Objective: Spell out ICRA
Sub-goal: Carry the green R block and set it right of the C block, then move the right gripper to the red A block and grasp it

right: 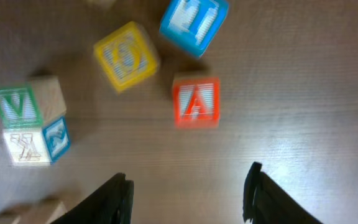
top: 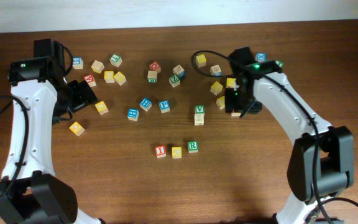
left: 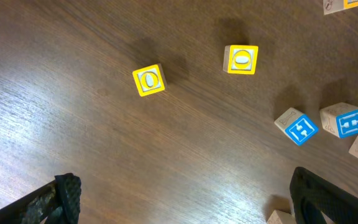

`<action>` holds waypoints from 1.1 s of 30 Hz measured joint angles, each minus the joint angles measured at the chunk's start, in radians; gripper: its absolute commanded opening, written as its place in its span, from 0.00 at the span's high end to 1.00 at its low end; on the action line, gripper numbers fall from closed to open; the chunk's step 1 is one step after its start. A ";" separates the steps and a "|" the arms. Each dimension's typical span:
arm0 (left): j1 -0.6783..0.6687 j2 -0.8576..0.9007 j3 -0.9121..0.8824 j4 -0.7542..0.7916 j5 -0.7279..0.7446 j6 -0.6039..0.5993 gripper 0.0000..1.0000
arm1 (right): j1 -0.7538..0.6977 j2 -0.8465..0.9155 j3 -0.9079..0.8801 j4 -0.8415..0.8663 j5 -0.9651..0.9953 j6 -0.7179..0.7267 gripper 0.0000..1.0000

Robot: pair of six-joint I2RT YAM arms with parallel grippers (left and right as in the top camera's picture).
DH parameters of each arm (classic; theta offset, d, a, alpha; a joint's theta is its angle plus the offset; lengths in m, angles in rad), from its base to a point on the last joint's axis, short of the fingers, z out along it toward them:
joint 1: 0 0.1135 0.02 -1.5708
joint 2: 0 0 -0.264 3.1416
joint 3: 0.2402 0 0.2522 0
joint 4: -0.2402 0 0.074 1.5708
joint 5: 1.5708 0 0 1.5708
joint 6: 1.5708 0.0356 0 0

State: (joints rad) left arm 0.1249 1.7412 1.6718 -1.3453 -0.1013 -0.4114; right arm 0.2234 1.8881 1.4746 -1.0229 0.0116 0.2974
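Pincer of right arm (right: 188,177) points down at red A cube (right: 196,101), jaws apart.

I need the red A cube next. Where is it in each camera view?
Overhead: not visible; probably hidden under the right hand, right of the green V cube.
Left wrist: not in it.
Right wrist: red A cube at centre, just above the hand's fingers.
Shared landmark: green V cube, at far left in right wrist, mid-table overhead.
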 measured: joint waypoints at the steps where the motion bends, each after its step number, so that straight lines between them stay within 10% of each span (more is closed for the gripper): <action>1: 0.000 0.000 0.000 -0.001 0.000 0.000 0.01 | -0.017 0.000 -0.021 0.042 0.000 -0.029 0.50; 24: 0.000 0.000 0.000 -0.001 0.000 0.000 0.01 | -0.029 0.111 -0.124 0.264 -0.016 -0.138 0.75; 33: 0.000 0.000 0.000 -0.002 0.000 0.000 0.01 | 0.005 -0.103 -0.111 -0.095 -0.242 -0.114 0.74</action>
State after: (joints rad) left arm 0.1249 1.7412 1.6718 -1.3468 -0.1017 -0.4114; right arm 0.2279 1.7851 1.3636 -1.1179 -0.2306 0.1833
